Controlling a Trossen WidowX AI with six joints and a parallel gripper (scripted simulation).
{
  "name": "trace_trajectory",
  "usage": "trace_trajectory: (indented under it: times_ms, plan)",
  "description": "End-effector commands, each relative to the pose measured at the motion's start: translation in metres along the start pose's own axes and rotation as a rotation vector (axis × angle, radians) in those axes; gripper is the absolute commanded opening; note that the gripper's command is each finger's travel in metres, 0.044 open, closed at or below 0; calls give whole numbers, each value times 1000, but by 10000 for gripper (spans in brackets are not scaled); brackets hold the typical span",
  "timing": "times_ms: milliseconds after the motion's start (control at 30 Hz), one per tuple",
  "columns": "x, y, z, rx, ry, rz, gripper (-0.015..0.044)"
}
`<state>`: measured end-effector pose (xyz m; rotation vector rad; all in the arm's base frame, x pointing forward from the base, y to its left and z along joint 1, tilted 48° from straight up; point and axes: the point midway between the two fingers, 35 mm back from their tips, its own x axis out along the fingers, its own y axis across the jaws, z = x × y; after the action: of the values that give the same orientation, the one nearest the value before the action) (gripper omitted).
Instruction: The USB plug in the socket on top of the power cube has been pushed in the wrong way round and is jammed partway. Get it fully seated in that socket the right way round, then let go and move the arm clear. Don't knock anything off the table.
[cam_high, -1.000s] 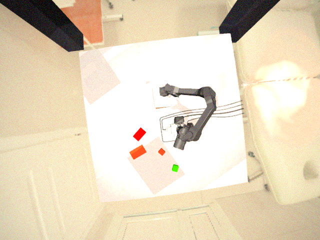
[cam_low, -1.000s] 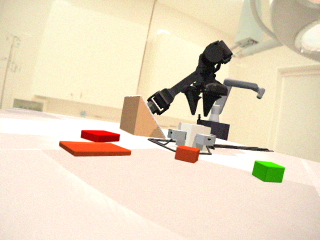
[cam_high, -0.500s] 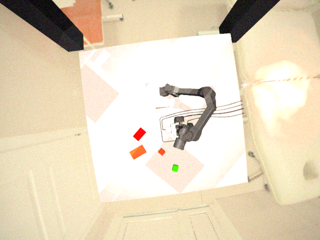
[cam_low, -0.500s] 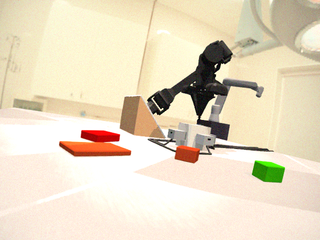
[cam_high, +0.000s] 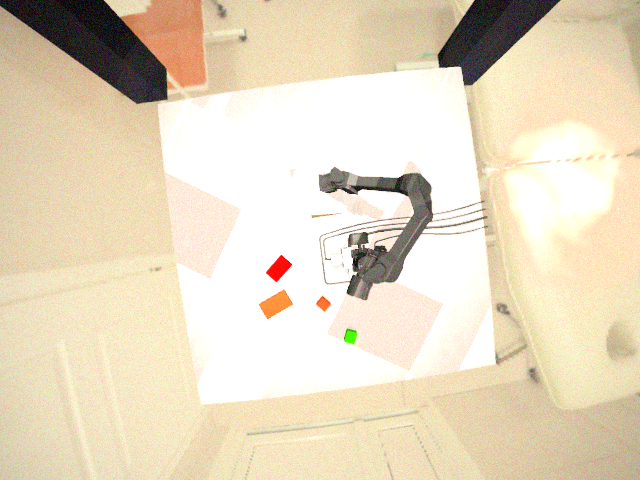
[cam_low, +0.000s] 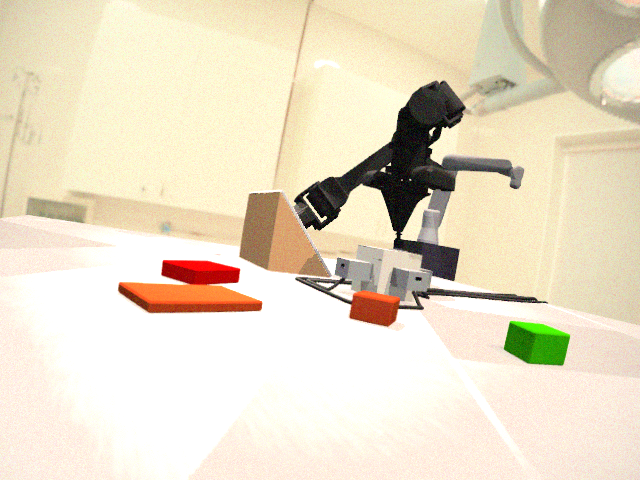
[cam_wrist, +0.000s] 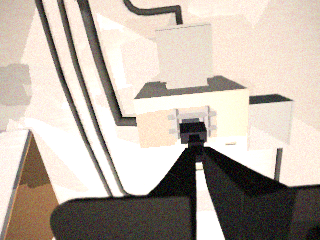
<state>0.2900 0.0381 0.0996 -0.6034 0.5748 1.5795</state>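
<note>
The white power cube (cam_low: 379, 263) (cam_wrist: 155, 131) stands with grey adapters (cam_low: 410, 280) (cam_wrist: 184, 55) plugged into its sides. My gripper (cam_low: 398, 232) (cam_wrist: 197, 154) points down over the cube's top and is shut on the USB plug. The plug's small black body (cam_wrist: 193, 132) shows at the fingertips in the wrist view, in front of the grey metal socket (cam_wrist: 211, 115). The fingers hide part of the plug, and its depth and which way round it is cannot be told. In the top view the arm covers the plug.
Black cables (cam_high: 324, 266) (cam_wrist: 97, 100) loop around the cube. A brown wedge (cam_low: 258, 227) (cam_wrist: 35, 205) stands beside it. A red block (cam_high: 279, 268) (cam_low: 199, 271), orange slab (cam_high: 275, 303) (cam_low: 188, 298), small orange block (cam_high: 323, 303) (cam_low: 374, 308) and green block (cam_high: 350, 336) (cam_low: 537, 343) lie nearby.
</note>
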Motion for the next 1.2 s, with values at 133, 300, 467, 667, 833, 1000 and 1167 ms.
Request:
trace_trajectory:
  times_ms: [133,300,467,667,833,1000,1167]
  plan:
    - [-4,0,0,0,0,0,0]
    - [-8,0,0,0,0,0,0]
    - [-11,0,0,0,0,0,0]
    - [-15,0,0,0,0,0,0]
    - [-18,0,0,0,1,0,0]
    - [-22,0,0,0,1,0,0]
    - [-25,0,0,1,1,0,0]
